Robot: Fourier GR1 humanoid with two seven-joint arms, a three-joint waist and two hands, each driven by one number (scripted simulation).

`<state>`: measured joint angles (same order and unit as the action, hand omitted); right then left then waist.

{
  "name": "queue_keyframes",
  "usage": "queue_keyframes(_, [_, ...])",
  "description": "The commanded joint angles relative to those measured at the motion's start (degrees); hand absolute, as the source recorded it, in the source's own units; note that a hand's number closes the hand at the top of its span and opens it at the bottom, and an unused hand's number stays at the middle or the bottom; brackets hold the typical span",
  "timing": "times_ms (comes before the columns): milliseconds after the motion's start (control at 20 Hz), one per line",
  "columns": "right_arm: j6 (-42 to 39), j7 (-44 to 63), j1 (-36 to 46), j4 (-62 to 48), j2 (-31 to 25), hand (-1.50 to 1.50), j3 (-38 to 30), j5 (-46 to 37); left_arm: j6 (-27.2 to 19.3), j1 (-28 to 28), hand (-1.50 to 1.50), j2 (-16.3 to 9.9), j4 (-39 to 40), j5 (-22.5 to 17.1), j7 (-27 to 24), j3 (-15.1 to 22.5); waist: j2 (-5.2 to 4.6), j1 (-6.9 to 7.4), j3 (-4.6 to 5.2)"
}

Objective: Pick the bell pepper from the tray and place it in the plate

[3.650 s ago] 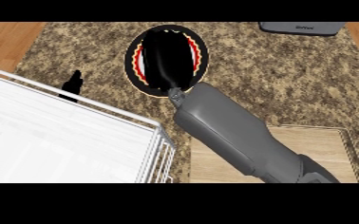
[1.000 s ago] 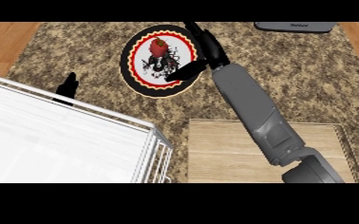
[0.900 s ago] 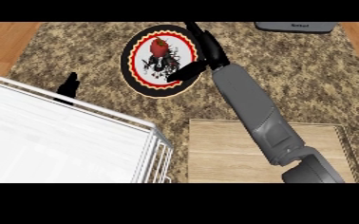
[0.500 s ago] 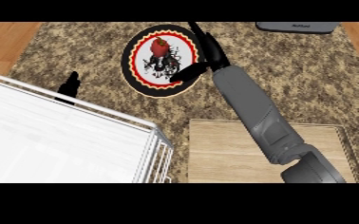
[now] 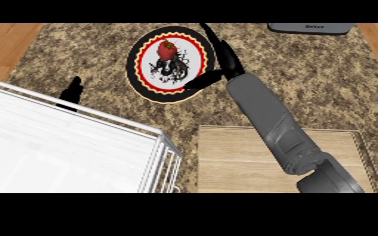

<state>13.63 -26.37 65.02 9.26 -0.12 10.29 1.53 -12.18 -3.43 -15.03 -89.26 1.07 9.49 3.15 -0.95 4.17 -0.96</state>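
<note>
1. on the plate (image 5: 140,77), upper middle of the granite counter (image 5: 310,80), sits the red bell pepper (image 5: 167,50). it lies in the plate's upper half, inside the red-and-yellow ring, w/ a black-and-white pattern just below it.
2. right hand (image 5: 224,62) hangs over the plate's right rim. fingers run straight up toward the far edge of the counter, thumb sticks out left-down across the rim. hand is released, nothing grasped, not touching the pepper.
3. key relation: pepper lies to the left of the right hand and slightly farther from the robot than the palm, apart from it w/ a strip of plate showing between. its long axis looks roughly up-down in the head view, though it's small so i can't be sure.
4. left hand (image 5: 71,91) shows as a small dark shape by the far edge of the white wire tray (image 5: 159,152), well apart from the plate. can't tell what it's doing w/ so little showing.
5. judgement: pepper's off the tray and in the plate, so the placing looks done. what's left is prob. drawing the right arm back toward the robot, over the wooden board (image 5: 236,160). since the pepper is left of the hand, a pull straight back along the forearm line should clear it; only the thumb, angled over the rim, is near the plate.
</note>
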Motion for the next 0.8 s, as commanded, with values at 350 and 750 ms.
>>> queue_keyframes(350, [0.2,-1.0,1.1,-3.6,-3.3,-1.50,-1.0,-0.6,2.3,0.3,0.00,3.4,2.4,-1.2,4.3,2.7,-0.89,-0.72,0.89])
queue_keyframes(750, [0.9,-6.3,-2.0,-3.7,-5.9,-1.50,-3.1,0.5,1.8,0.0,0.00,4.7,2.8,-0.6,4.1,2.1,-0.92,-1.25,0.86])
